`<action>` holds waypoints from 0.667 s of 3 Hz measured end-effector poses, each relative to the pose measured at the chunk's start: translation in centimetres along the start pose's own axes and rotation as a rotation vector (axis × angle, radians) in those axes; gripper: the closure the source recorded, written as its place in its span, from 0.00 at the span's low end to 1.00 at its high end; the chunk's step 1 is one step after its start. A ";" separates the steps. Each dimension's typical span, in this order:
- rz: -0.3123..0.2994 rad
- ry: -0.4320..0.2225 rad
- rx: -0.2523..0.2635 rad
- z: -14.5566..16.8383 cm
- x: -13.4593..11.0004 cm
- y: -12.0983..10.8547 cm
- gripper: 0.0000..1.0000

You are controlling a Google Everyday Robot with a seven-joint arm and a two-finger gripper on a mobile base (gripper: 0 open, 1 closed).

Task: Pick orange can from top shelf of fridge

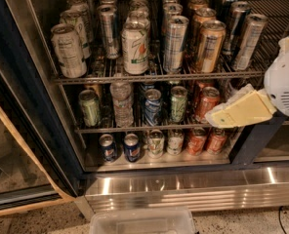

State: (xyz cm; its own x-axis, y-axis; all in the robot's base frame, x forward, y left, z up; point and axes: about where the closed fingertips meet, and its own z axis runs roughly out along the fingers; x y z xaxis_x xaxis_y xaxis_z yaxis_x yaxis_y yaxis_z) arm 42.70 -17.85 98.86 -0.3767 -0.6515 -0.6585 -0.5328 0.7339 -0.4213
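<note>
The orange can (209, 46), tall, slim and copper-orange with a white label panel, stands at the front right of the top shelf (154, 77) of the fridge (183, 185). More copper cans stand in a row behind it. My gripper (232, 114), cream-yellow on a white wrist, hangs at the right, in front of the middle rack. It is below and slightly right of the orange can and holds nothing that I can see.
Tall silver cans (174, 43) and a 7UP can (135, 48) flank the orange can. Shorter red-orange cans (206, 103) sit on the lower racks. The open glass door (17, 145) stands at left, a dark frame post (252, 141) at right, a clear plastic bin (142, 221) on the floor.
</note>
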 end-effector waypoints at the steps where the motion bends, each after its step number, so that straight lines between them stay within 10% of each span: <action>1: 0.010 -0.035 0.005 0.0 -0.9 0.2 0.00; 2: 0.092 -0.108 0.028 0.2 -1.7 0.1 0.00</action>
State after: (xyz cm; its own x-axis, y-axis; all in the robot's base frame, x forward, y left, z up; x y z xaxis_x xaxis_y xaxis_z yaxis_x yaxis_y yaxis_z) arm 43.41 -16.61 99.80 -0.3387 -0.5580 -0.7575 -0.4776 0.7957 -0.3726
